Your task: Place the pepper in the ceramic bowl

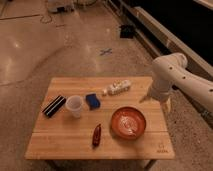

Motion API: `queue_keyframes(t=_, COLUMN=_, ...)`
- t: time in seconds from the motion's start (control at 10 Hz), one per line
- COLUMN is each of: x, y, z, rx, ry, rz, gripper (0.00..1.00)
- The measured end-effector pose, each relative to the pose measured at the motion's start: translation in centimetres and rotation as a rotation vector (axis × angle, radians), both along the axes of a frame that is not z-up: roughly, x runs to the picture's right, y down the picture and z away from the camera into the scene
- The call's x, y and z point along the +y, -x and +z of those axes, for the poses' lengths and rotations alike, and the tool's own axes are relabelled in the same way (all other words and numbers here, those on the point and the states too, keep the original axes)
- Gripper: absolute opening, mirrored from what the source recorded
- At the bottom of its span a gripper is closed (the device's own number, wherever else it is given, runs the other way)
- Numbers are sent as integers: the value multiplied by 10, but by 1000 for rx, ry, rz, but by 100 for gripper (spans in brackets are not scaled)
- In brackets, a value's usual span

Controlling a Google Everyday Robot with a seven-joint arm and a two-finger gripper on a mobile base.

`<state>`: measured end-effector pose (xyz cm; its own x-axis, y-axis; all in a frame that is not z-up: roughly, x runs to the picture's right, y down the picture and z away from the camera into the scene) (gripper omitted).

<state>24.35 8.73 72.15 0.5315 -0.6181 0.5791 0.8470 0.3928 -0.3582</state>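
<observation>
The pepper [96,135] is small, slim and dark red. It lies on the wooden table [60,145] near the front edge, just left of the ceramic bowl [129,122]. The bowl is wide, shallow and orange-red, and stands at the front right of the table. It holds nothing that I can see. My white arm [172,70] reaches in from the right. Its gripper [145,98] hangs over the right part of the table, behind the bowl and well away from the pepper. It holds nothing that I can see.
A translucent white plastic cup [74,105] stands left of centre. A blue block [92,101] sits next to it, a black and white bar [53,105] lies at the left, and a white object [118,88] lies at the back. A dark ledge [165,30] runs behind the table.
</observation>
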Motion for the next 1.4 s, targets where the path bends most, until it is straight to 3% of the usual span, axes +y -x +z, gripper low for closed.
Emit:
queue_keyframes(t=1.2, x=0, y=0, z=0, rx=0, ry=-1, rz=0, gripper=80)
queue_keyframes(t=1.4, x=3, y=3, z=-4, rx=2, ry=1, rz=-1, gripper=70)
